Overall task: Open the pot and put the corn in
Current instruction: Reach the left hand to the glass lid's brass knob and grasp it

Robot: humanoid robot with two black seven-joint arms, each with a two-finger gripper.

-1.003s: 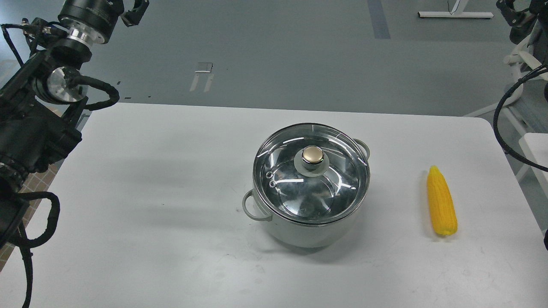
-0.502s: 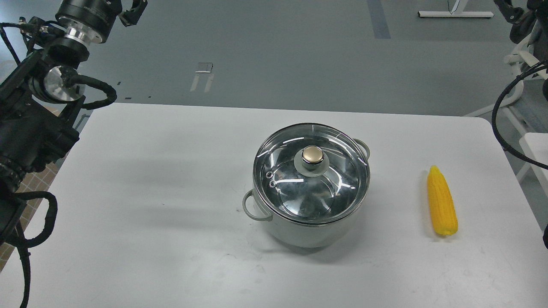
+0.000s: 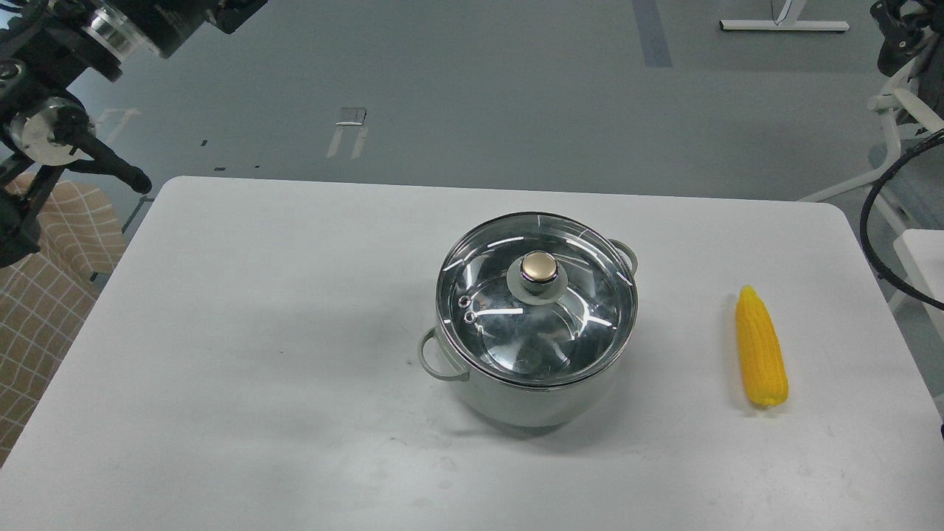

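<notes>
— So, what changed just now?

— Mostly the left arm (image 3: pixel 51 110). A second ago its thick links hung over the table's left edge and cast a wide shadow there; now it has swung up and off toward the far-left corner, and a checked cloth (image 3: pixel 44 295) shows beside the table where the arm had hidden it. The right arm (image 3: pixel 903 37) has barely shifted at the far-right corner.

— And the end effectors?

— The left end effector (image 3: pixel 240 11) is cut by the top of the view, so whether its fingers are apart or together I cannot tell. Same for the right end effector (image 3: pixel 889 15): too dark and small to read.

— Anything touched?

— No. The pot (image 3: pixel 535 394) sits near the table's middle, a little toward the right edge, with the lid (image 3: pixel 536 299) on and its knob (image 3: pixel 540 267) free. The corn (image 3: pixel 761 346) lies near the right edge, well apart from the pot, exactly as before.

— Meaning?

— I'd judge the task has not begun; the lid comes off first, and both arms are far from it.

— The surroundings?

— White table (image 3: pixel 221 332), faintly scuffed. Grey floor (image 3: pixel 479 96) beyond, with a white stand foot (image 3: pixel 784 26) at the far right.
</notes>
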